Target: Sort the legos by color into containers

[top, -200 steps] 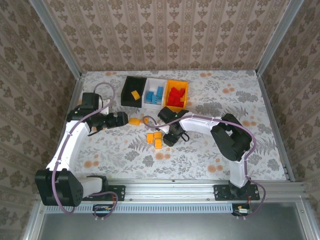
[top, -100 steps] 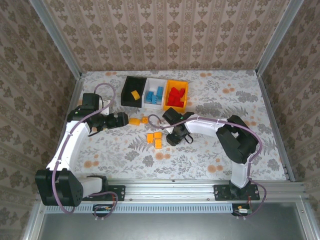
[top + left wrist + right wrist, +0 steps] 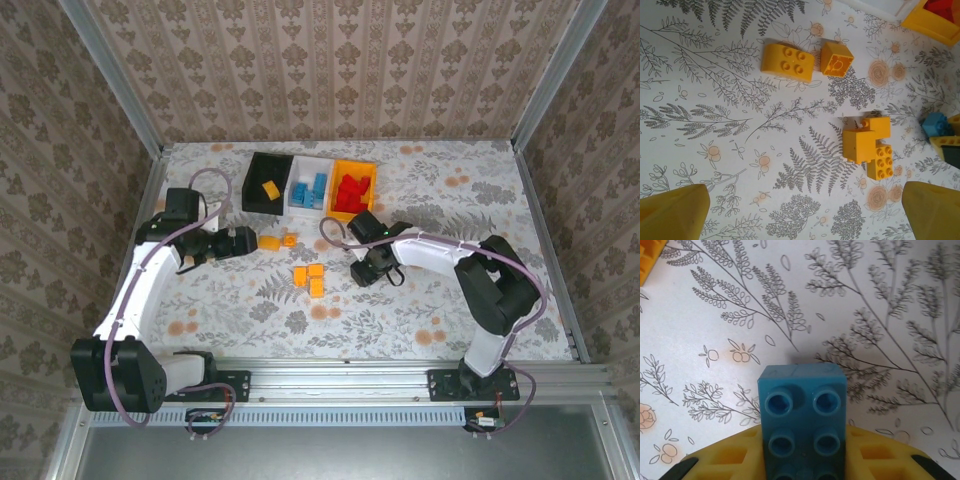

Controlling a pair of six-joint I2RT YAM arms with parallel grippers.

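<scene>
Pinching a studs-up blue lego (image 3: 802, 415), seemingly, between right fingers (image 3: 725, 460).

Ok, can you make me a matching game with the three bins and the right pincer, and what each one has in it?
Things:
1. black bin
2. white bin
3. orange bin
4. right pincer

What it has:
A. red legos
B. single blue lego, gripped
C. yellow lego
D. heap of blue legos

Pairs: 1-C, 2-D, 3-A, 4-B
</scene>
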